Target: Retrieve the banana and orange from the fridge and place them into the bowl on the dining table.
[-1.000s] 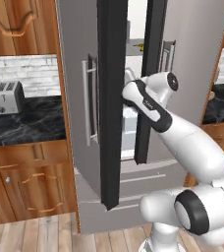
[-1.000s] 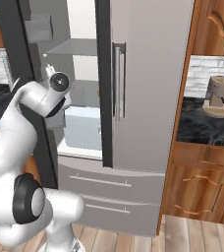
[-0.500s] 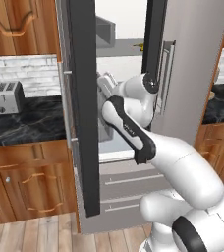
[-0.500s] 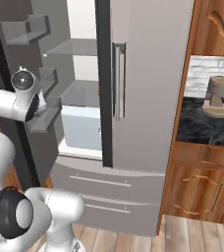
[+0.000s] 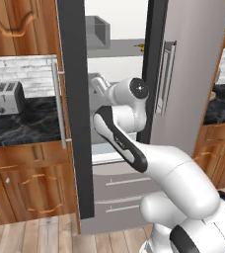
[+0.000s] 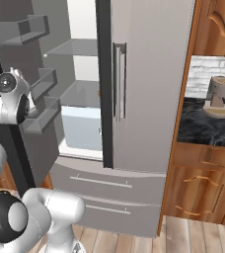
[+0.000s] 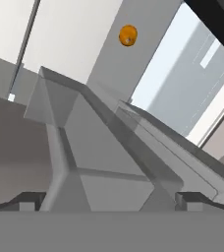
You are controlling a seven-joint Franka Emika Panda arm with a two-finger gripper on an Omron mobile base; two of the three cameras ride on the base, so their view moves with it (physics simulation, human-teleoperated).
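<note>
Hand view: orange (image 7: 127,35) on a fridge (image 6: 144,99) shelf.
Gripper (image 7: 111,199) jaws spread wide, holding nothing, near grey door bins (image 7: 84,147).

Kitchen: fridge (image 5: 183,74), toaster (image 5: 8,97), cabinets (image 5: 25,183)

1. I count one fridge (image 6: 149,89), with one door swung open and one shut.
2. I count two drawers (image 6: 104,185) below the doors.
3. I count one orange (image 7: 128,35) in the hand view.
4. I see one small yellow item (image 5: 139,47) on a shelf; too small to identify.
5. I count one toaster (image 5: 8,97) on the counter.
6. I count three door bins (image 6: 23,29) on the open door.
</note>
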